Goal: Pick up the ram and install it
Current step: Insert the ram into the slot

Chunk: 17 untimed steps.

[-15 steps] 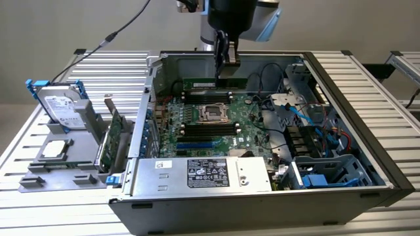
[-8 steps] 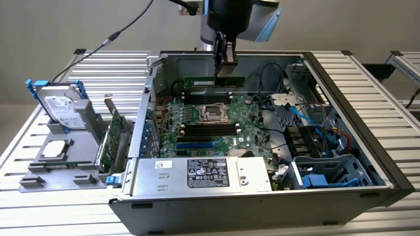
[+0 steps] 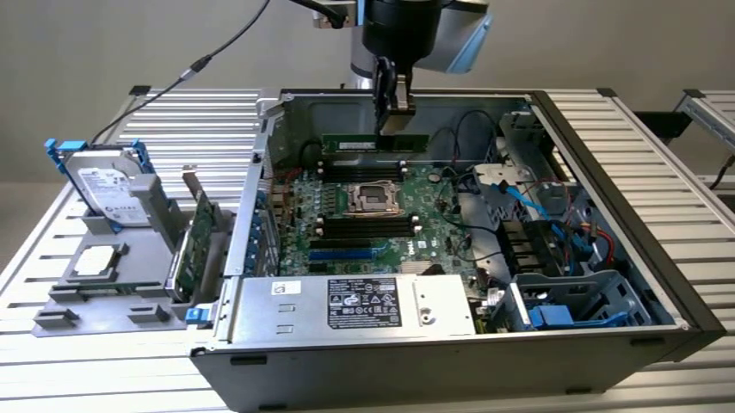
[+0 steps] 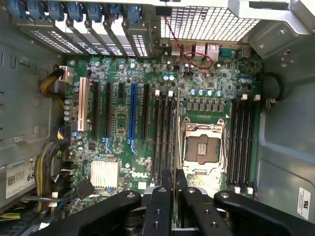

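A plain, pale grey wall (image 3: 103,43) stands behind a table (image 3: 660,146) topped with ribbed aluminium slats. At the exterior view's right, a second table (image 3: 714,116) of the same make stands just apart. The light is soft and even.

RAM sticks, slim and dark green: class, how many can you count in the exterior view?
1: the slim dark green RAM stick is held in the black pincer above the green motherboard. Others may be hidden.
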Each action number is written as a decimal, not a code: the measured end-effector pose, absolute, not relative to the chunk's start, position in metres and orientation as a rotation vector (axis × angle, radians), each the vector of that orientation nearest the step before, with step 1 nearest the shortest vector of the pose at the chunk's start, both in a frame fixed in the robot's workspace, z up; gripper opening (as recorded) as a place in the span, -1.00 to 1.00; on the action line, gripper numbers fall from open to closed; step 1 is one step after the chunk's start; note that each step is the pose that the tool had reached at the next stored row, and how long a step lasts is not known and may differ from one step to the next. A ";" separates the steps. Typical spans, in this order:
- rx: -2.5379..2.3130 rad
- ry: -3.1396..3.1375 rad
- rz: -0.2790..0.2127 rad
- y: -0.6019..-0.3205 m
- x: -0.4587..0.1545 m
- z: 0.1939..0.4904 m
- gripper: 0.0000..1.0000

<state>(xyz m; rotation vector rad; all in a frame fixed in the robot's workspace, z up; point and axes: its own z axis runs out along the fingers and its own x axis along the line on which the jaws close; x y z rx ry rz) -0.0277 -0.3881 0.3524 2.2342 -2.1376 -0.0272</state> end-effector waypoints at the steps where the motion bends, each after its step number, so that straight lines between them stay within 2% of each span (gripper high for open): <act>1: 2.234 -2.138 -0.027 -0.388 -0.028 0.352 -0.72; 9: 2.234 -2.138 -0.027 -0.388 -0.028 0.352 -0.72; 17: 2.235 -2.138 -0.027 -0.388 -0.028 0.339 -0.72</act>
